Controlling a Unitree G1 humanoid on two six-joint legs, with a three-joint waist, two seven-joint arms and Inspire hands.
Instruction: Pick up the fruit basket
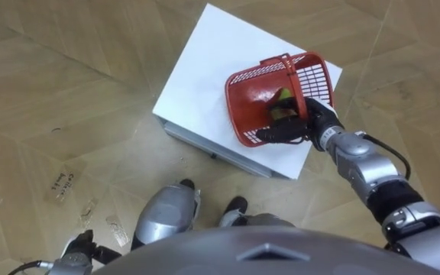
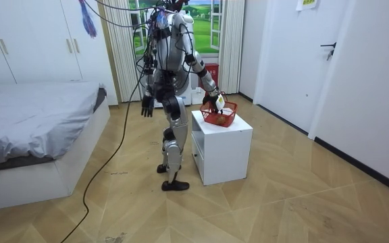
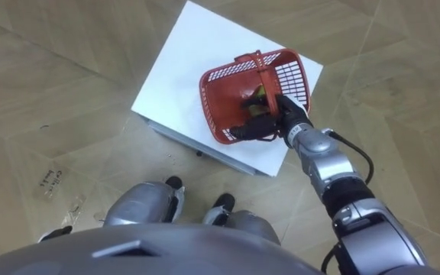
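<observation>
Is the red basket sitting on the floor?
No, the red basket is up on top of the white cabinet, where the right hand reaches into it.

- The fruit basket [image 1: 241, 114] is red plastic with lattice walls, and its hoop handle stands up across the middle.
- It is toward the right side of the white worktop [image 1: 205, 69].
- Yellow-green fruit [image 1: 283, 103] lies inside it.

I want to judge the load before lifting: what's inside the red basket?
A yellow-green fruit lies in the red basket on the white cabinet. The right hand and the handle cover part of it, so anything beneath is hidden.
</observation>
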